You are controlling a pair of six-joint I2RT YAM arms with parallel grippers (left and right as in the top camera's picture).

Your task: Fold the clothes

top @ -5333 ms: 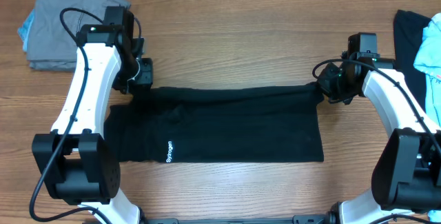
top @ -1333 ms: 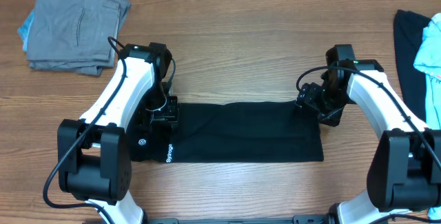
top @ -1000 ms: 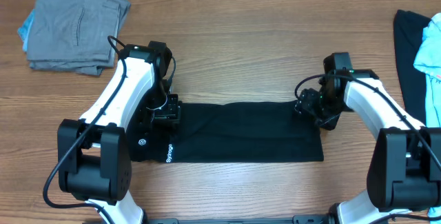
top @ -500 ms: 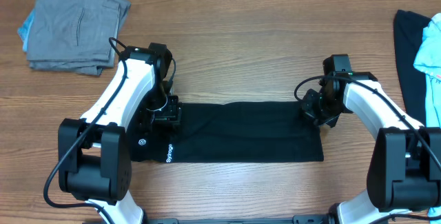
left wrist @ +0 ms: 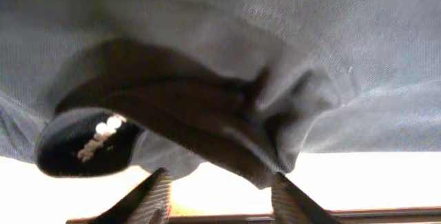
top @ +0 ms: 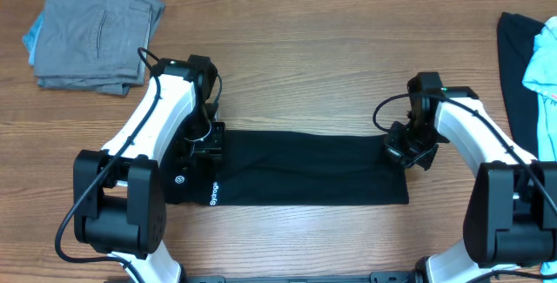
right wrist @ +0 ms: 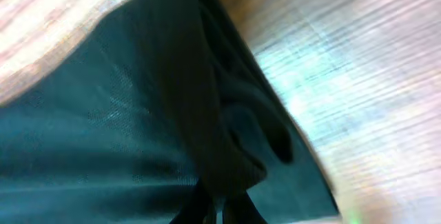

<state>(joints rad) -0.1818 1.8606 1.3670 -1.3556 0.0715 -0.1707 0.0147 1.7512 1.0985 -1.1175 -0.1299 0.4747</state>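
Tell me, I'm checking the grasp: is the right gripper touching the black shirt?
Touching. The right wrist view shows the black shirt bunched between the shut fingertips of the right gripper.

Under my left gripper (top: 207,144) and right gripper (top: 407,151), the shirt (top: 305,168) is matt black cloth, a fine soft knit. The table (top: 305,57) around them is smooth brown wood with a slight sheen. My arms (top: 157,116) are glossy white plastic.
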